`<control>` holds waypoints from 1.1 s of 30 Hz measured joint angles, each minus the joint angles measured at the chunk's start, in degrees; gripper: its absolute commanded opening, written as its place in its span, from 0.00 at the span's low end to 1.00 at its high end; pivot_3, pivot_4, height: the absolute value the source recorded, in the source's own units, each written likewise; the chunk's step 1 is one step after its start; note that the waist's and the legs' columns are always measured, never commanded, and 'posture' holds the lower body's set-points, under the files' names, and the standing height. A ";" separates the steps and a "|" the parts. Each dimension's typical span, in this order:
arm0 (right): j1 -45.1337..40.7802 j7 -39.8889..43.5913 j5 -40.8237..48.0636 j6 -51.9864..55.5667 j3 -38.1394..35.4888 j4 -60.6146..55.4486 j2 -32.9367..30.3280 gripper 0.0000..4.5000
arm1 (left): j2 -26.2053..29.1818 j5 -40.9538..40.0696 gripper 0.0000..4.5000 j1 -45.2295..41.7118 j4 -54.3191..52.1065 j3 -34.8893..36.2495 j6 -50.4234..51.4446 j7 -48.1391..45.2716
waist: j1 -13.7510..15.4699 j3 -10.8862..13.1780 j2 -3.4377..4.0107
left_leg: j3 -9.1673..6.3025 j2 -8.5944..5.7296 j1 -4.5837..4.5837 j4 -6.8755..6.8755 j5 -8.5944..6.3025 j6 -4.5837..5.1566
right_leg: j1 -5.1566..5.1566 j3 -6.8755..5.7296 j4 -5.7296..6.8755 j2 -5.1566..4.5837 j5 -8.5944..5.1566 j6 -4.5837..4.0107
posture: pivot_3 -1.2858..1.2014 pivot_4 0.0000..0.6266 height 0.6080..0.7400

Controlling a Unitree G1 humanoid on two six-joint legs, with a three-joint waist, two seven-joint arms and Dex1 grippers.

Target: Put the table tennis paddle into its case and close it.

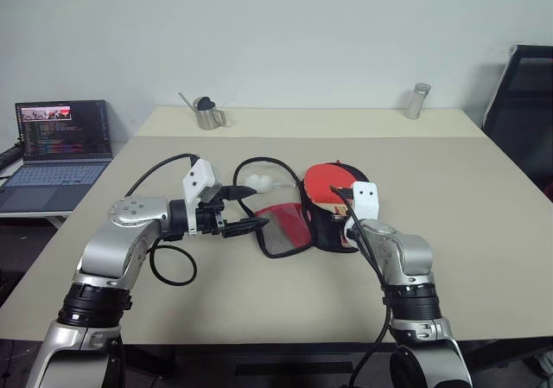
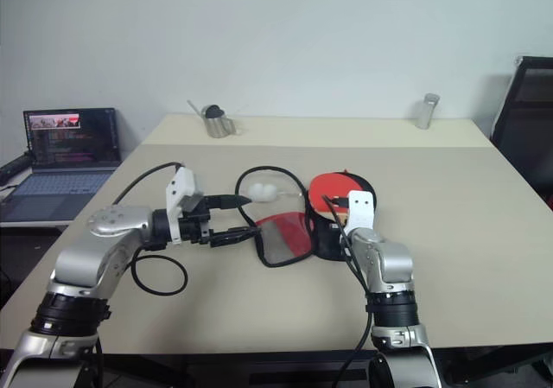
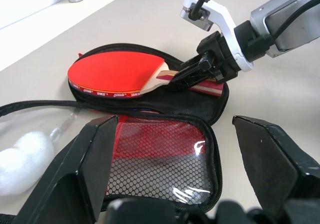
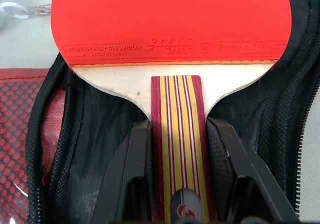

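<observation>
Centrally on a beige table (image 1: 484, 232) lies an unzipped paddle case (image 3: 200, 104), spread open like a book. Its black half sits on the robot's right; its red mesh-pocket flap (image 1: 283, 228) folds out toward the left. The table tennis paddle (image 3: 117, 74), red face up, rests over the black half, its blade near the round far end of the case. The right gripper (image 4: 177, 184) has both black fingers pressed against the striped wooden handle (image 4: 177, 134), holding the paddle just above or on the lining; which of the two is hard to tell. The left gripper (image 1: 246, 211) hovers beside the flap with its fingers spread wide and nothing between them, close to the flap's edge but apparently not touching it.

White balls in clear plastic lie inside the loop of the flap's black zip rim.

Likely risks: if the handle is released while the blade overlaps the zip edge, the flap may not close flat. The soft case could also slide when the left gripper pulls the flap over. The gripper's own cable might snag the flap or balls.
</observation>
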 measured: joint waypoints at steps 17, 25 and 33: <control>0.49 -1.37 -3.35 -0.57 1.09 0.51 -0.44 0.25 | -0.09 0.09 0.90 0.00 0.26 0.00 -0.19 0.05 | 0.02 0.00 0.00 | 0.00 0.00 0.00 0.01 0.00 0.00 | 0.00 0.00 0.00 0.00 0.00 0.00 | 0.52 0.24 1.00; 0.47 -1.07 -3.09 -0.86 0.35 0.71 0.29 0.52 | -0.08 0.12 0.90 0.00 0.31 -0.01 -0.21 0.04 | 0.02 0.00 0.00 | 0.00 0.00 0.00 0.01 0.00 0.00 | 0.00 0.00 0.01 0.00 0.00 0.00 | 0.52 0.24 1.00; 0.48 -0.50 -2.96 -0.85 1.60 -2.43 1.38 1.00 | -0.08 0.14 0.90 0.02 0.31 -0.01 -0.21 0.12 | 0.02 -0.01 0.01 | 0.00 0.00 0.01 0.01 0.00 0.00 | 0.00 0.00 0.02 0.00 0.00 0.00 | 0.52 0.24 1.00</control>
